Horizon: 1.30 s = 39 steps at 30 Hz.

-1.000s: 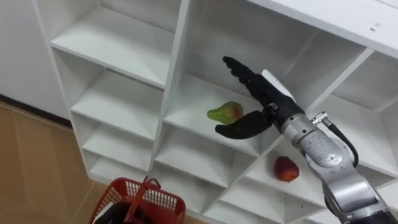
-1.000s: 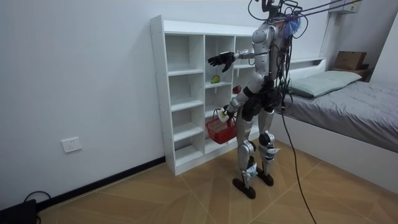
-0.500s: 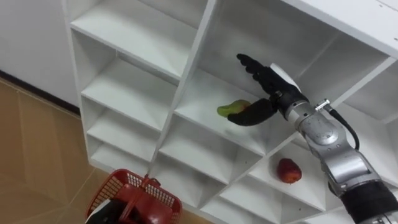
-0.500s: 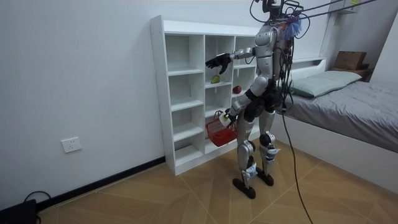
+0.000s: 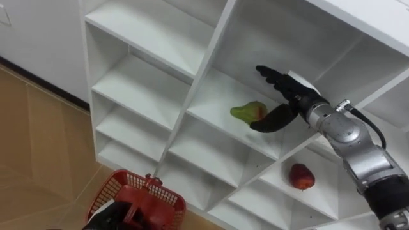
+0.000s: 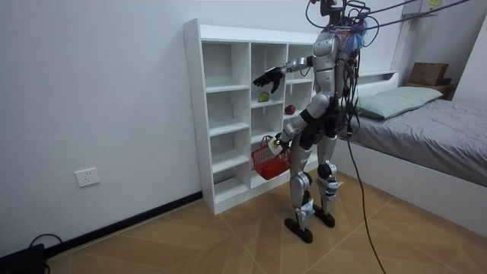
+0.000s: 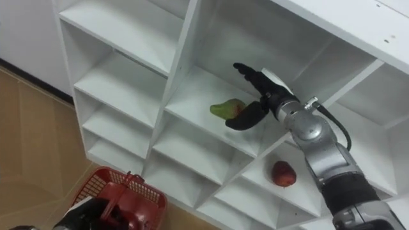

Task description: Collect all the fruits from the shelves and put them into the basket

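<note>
- Two fruits lay in the closet [image 5: 203,76]: a pear [image 5: 246,112] on a middle shelf, and an apple [image 5: 301,177] one compartment lower, to the right.
- We found the right hand [image 5: 295,97] spread wide just beside the pear, holding nothing.
- We noted a red basket [image 5: 137,199] hanging at the left hand [image 6: 280,139]; we could not tell its grip.

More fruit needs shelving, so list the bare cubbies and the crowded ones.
Bare: the whole left column of the closet, left of the divider beside the pear, and the cubby directly under the pear. Crowded: the pear's own cubby, where the open right hand reaches in beside it, and the cubby below and to the right, holding the red apple.
</note>
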Available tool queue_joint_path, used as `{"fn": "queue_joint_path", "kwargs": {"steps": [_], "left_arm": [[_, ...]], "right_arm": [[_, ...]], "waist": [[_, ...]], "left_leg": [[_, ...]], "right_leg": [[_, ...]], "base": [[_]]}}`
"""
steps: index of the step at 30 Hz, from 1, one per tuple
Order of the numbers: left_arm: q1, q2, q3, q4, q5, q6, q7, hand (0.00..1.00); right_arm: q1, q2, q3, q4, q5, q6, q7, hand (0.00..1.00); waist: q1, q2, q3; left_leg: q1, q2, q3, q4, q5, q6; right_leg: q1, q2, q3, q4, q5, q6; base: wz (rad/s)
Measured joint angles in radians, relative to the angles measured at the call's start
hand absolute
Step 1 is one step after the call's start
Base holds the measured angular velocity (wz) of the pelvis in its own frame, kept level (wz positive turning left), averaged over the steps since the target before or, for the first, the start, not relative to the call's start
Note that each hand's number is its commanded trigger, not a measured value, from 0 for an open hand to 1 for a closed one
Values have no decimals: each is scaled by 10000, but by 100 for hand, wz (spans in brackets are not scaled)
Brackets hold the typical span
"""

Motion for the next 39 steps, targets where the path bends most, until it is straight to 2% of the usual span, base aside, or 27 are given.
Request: {"fn": "queue_joint_path", "kwargs": {"steps": [2, 4, 6, 13, 21, 22, 25, 27, 29, 35, 37, 39], "left_arm": [[4, -1, -47, 0, -13, 11, -51, 100], [3, 0, -137, 0, -13, 13, -129, 100], [0, 5, -197, 0, -45, 12, -190, 100], [-66, -17, -399, 0, -88, 9, -206, 100], [-174, 20, -386, 2, -88, 9, -109, 100], [-183, 20, -401, 3, -91, 9, -71, 100], [-221, -3, -403, 20, -89, 3, 69, 100], [-232, -68, -401, 30, -87, 3, 109, 100], [-250, -217, -529, 44, -89, -1, 118, 100], [-483, -268, -950, 129, -89, -28, 107, 100], [-542, -278, -1033, 126, -90, -29, 111, 100], [-596, -259, -1060, 116, -90, -29, 122, 100]], "right_arm": [[1, 0, 5, 36, -64, -1, 0, 0], [0, -6, 3, 48, -239, -1, 0, 0], [-20, -6, 15, 150, -421, -24, -2, 0], [-240, -7, 424, 822, -1160, -164, -490, 0], [-296, -9, 423, 852, -1277, -181, -1042, 0], [-308, -8, 423, 917, -1305, -231, -1150, 0], [-482, -8, 422, 1183, -1727, -328, -1379, 0], [-681, -8, 418, 1346, -2007, -388, -1548, 0], [-865, -7, 417, 1689, -2067, -453, -1761, 0], [-1006, -5, 416, 1864, -2407, -569, -1937, 0], [-1133, -6, 415, 1939, -2491, -563, -2036, 0], [-1147, -6, 416, 1948, -2498, -556, -2085, 0]], "waist": [[14, 54, -5], [13, 97, -83], [24, 164, -111], [176, 403, -92], [221, 446, -86], [202, 479, -67], [175, 493, -80], [130, 523, -80], [118, 645, -55], [124, 792, -65], [94, 876, -22], [86, 890, -27]], "left_leg": [[-34, -5, -7, 3, 1, 1], [-87, -7, -8, 2, 2, 2], [-116, -10, -5, -22, 7, 1], [-85, 5, 25, -111, 16, -6], [-248, -2, 10, -106, 39, -14], [-277, -14, -34, -90, 39, -14], [-463, -47, -96, -76, 85, -10], [-615, -78, -74, -86, 149, -5], [-684, -150, -73, -123, 222, 46], [-1013, -171, 34, -263, 412, 133], [-1023, -176, 77, -298, 447, 150], [-1029, -175, 96, -337, 469, 152]], "right_leg": [[-40, -2, -11, 8, 0, 0], [-106, -4, -6, 25, 0, 0], [-141, -6, 15, 21, 0, 0], [-167, -1, 61, -12, -1, -1], [-305, -6, 9, -10, 0, -1], [-312, -6, 8, -8, 0, -1], [-460, -15, 6, 4, 0, -1], [-617, -46, 12, 19, 0, -2], [-681, -116, 16, 18, 2, -6], [-1192, -283, 27, 274, 5, 2], [-1246, -321, 24, 321, 10, 10], [-1282, -331, 31, 335, 13, 14]], "base": [[0], [0], [0], [0], [1], [10], [7], [5], [6], [-2], [-4], [-2]]}}
